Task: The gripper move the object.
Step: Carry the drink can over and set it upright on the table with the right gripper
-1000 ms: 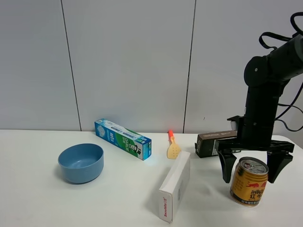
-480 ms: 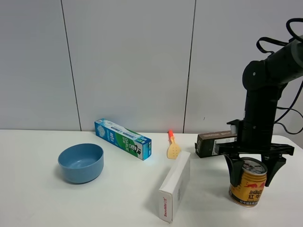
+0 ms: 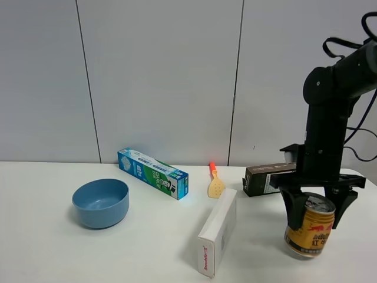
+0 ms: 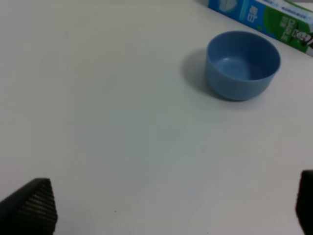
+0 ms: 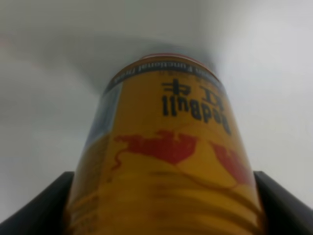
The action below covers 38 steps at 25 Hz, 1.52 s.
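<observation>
My right gripper (image 3: pixel 317 219) squeezes the can (image 3: pixel 309 234), one finger on each side. The can is in the lower right of the frame, straight under my wrist, standing up but tipped a bit. The white box (image 3: pixel 218 233) lies to its left.

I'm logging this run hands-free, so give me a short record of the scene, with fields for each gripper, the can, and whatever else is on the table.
right gripper: shut on the can, one finger on each side
can: gold-yellow, slightly tilted; unclear whether its base is off the table
left gripper: open, holding nothing, above bare table
other items: blue bowl, toothpaste box, white box, yellow spatula with red handle, dark box behind the right gripper
</observation>
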Available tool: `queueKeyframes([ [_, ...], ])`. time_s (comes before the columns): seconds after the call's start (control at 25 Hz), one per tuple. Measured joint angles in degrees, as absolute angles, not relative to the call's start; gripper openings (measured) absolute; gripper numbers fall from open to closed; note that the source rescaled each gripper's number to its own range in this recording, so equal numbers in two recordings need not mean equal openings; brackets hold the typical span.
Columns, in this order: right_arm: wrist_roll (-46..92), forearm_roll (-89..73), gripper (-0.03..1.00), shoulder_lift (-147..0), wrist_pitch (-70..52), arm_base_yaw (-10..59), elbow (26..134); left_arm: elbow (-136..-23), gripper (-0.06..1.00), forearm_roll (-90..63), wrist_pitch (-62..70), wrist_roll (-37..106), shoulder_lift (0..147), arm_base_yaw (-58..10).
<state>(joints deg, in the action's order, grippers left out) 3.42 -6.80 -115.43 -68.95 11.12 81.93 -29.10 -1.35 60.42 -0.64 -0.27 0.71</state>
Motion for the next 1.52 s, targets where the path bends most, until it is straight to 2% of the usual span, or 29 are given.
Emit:
queueKeyframes([
  [0.16, 7.5, -12.9, 0.00, -109.9, -68.8, 11.4, 86.9, -29.1, 1.00, -1.3, 60.4, -0.6, -0.3, 0.7],
  [0.32, 13.1, -17.8, 0.00, -105.2, -69.2, 15.2, 92.0, -29.1, 1.00, -1.3, 60.4, -0.6, -0.3, 0.7],
  [0.56, 14.2, -18.6, 0.00, -103.7, -69.9, 28.8, 100.2, -29.1, 1.00, -1.3, 60.4, -0.6, -0.3, 0.7],
  [0.76, 9.5, -14.8, 0.00, -107.2, -70.4, 41.9, 107.9, -29.1, 1.00, -1.3, 60.4, -0.6, -0.3, 0.7],
  [0.88, 6.1, -10.8, 0.00, -111.8, -70.6, 46.0, 113.4, -29.1, 1.00, -1.3, 60.4, -0.6, -0.3, 0.7],
  [1.08, 3.6, -7.7, 0.00, -119.9, -70.4, 47.4, 119.7, -29.1, 1.00, -1.3, 60.4, -0.6, -0.3, 0.7],
  [1.52, 2.5, -3.4, 0.00, -127.8, -70.4, 47.4, 119.9, -29.1, 1.00, -1.3, 60.4, -0.6, -0.3, 0.7],
])
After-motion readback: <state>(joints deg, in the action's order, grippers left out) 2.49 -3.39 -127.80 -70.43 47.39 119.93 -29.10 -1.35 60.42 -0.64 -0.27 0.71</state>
